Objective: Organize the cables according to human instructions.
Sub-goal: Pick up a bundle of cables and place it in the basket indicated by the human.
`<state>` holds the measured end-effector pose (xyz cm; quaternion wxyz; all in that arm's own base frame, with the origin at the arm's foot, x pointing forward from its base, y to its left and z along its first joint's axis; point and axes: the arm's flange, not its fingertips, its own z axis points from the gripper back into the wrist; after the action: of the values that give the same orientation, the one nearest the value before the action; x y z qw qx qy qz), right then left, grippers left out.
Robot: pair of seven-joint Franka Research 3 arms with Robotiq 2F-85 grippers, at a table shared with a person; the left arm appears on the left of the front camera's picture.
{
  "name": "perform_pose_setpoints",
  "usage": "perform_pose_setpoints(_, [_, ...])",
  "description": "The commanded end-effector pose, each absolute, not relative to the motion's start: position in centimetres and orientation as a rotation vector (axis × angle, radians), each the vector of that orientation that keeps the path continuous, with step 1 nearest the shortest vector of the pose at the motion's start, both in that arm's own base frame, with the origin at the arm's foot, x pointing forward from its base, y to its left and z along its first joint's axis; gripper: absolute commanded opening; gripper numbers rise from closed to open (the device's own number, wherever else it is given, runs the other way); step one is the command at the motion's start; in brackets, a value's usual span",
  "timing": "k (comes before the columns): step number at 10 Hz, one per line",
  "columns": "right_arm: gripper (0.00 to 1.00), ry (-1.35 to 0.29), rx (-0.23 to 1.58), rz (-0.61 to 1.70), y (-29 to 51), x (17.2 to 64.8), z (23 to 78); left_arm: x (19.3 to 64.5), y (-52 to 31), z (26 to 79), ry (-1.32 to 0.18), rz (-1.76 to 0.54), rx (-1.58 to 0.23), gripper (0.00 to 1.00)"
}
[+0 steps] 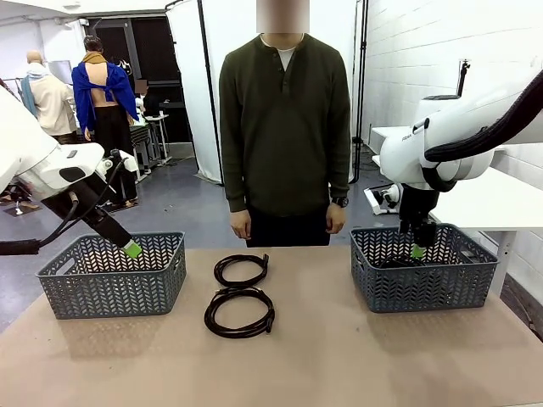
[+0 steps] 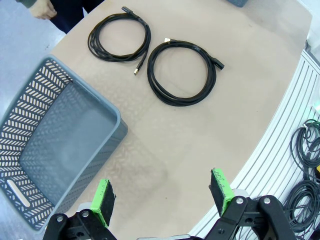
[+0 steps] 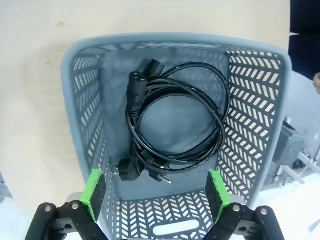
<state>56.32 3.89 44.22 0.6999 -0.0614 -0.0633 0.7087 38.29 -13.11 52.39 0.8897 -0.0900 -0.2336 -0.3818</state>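
Observation:
Two black coiled cables lie on the table's middle, one (image 1: 241, 284) nearer the person and one (image 1: 239, 333) nearer me. The left wrist view shows the same two coils (image 2: 117, 59) (image 2: 182, 101). More black cable (image 3: 134, 117) with chunky plugs lies coiled on the floor of the right grey basket (image 1: 424, 292). My right gripper (image 3: 156, 185) hangs open above that coil with nothing between its fingers, and it is above the basket's rim. Beside the left basket, my left gripper (image 2: 161, 192) stands open and empty. The human (image 1: 285, 127) stands at the far side, both hands down.
The left grey basket (image 1: 112, 288) holds nothing, as its bare floor (image 2: 70, 135) shows. The table's rounded edge runs close to my left gripper, with loose cords on the floor (image 2: 305, 150) beyond it. A white table (image 1: 488, 199) stands at the right behind the right basket.

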Motion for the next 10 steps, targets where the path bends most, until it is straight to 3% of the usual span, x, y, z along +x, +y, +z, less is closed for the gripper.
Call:
perform_pose_setpoints(1, [1.00,-0.167,-0.143,1.564,4.5,56.9,44.6,38.3,-12.9,52.3,-0.496,-0.802,-0.204,1.00])
perform_pose_setpoints(6, [1.00,-0.151,-0.143,1.564,4.2,56.6,44.9,38.3,-12.9,52.3,-0.496,-0.802,-0.204,1.00])
perform_pose_setpoints(10, [1.00,-0.167,-0.066,1.422,7.2,55.6,49.9,38.3,-12.9,52.3,-0.496,-0.802,-0.204,1.00])
